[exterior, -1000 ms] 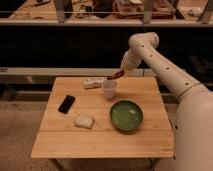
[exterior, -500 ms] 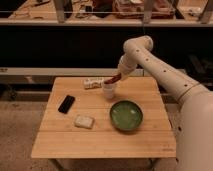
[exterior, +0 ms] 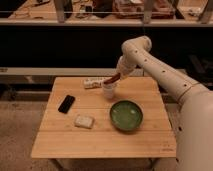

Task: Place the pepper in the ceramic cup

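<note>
The white ceramic cup [exterior: 109, 90] stands upright near the back middle of the wooden table [exterior: 105, 137]. My gripper [exterior: 118, 76] hangs just above and right of the cup's rim. It has opened and let go of the dark red-brown pepper [exterior: 112, 80], which slants down to the left with its lower end over the cup's mouth. The white arm reaches in from the right.
A round green bowl [exterior: 126, 114] sits right of centre, just in front of the cup. A pale sponge-like block [exterior: 84, 121] lies front left. A black phone [exterior: 66, 103] lies at the left. A white flat object [exterior: 93, 82] lies behind the cup at the back edge.
The arm has barely moved, and the gripper has opened over the cup and let go of the pepper. The things on the table have not moved.
</note>
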### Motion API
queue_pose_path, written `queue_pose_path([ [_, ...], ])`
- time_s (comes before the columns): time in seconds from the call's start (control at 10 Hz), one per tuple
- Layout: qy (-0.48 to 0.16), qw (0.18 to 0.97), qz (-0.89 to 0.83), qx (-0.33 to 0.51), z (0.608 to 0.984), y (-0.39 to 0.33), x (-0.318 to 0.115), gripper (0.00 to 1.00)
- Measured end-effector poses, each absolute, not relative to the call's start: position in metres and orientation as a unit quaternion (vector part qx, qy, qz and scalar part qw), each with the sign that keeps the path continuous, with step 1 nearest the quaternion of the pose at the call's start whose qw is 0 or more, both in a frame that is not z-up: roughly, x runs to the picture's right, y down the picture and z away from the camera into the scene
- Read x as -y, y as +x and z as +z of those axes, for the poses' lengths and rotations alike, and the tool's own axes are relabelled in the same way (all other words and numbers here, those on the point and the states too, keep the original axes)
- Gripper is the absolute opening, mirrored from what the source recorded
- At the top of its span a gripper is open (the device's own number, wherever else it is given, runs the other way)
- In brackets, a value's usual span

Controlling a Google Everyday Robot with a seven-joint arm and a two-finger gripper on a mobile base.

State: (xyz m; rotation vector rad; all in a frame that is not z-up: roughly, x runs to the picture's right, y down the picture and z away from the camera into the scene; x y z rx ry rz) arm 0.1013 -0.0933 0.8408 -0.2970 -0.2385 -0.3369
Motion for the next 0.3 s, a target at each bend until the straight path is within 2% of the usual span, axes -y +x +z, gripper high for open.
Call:
queue_pose_path([
  [0.3,-0.147,0.968,-0.167,0.120,0.8416,0.1009,0.0924,0.65],
])
